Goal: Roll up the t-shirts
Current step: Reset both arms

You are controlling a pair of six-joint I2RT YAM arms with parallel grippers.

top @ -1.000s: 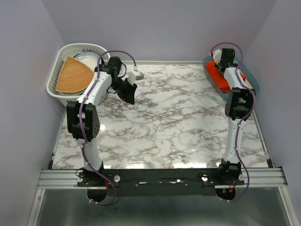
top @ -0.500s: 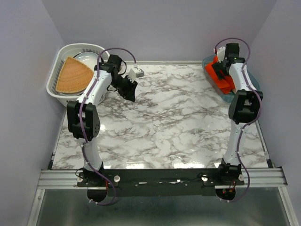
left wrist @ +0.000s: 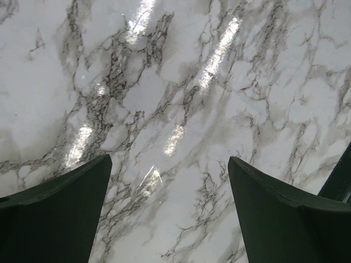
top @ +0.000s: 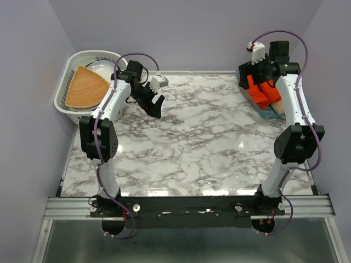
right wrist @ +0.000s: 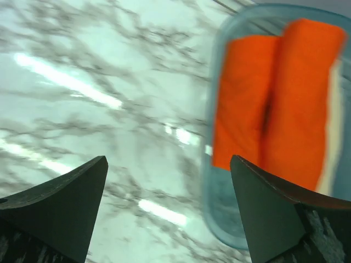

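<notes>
Two rolled orange-red t-shirts [right wrist: 277, 93] lie side by side in a translucent blue bin [right wrist: 211, 164] at the table's back right corner; the top view shows the t-shirts [top: 262, 90] partly behind my right arm. My right gripper [right wrist: 168, 160] is open and empty, hovering above the bin's left rim; the top view has this gripper [top: 250, 71] raised over the bin [top: 269, 114]. My left gripper [left wrist: 170, 159] is open too, with only marble between its fingers. It hangs over the back left of the table, where the top view shows the gripper [top: 154, 106].
A white basket [top: 64, 104] at the back left holds a tan woven wedge mat [top: 85, 87] and a white bowl [top: 101, 67]. A cream strip [right wrist: 332, 137] lies beside the right roll in the bin. Lilac walls close in the marble table [top: 192, 148].
Both grippers have opened. The right arm has lifted up and swung left, away from the rolls in the bin. The left gripper has shifted slightly toward the back.
</notes>
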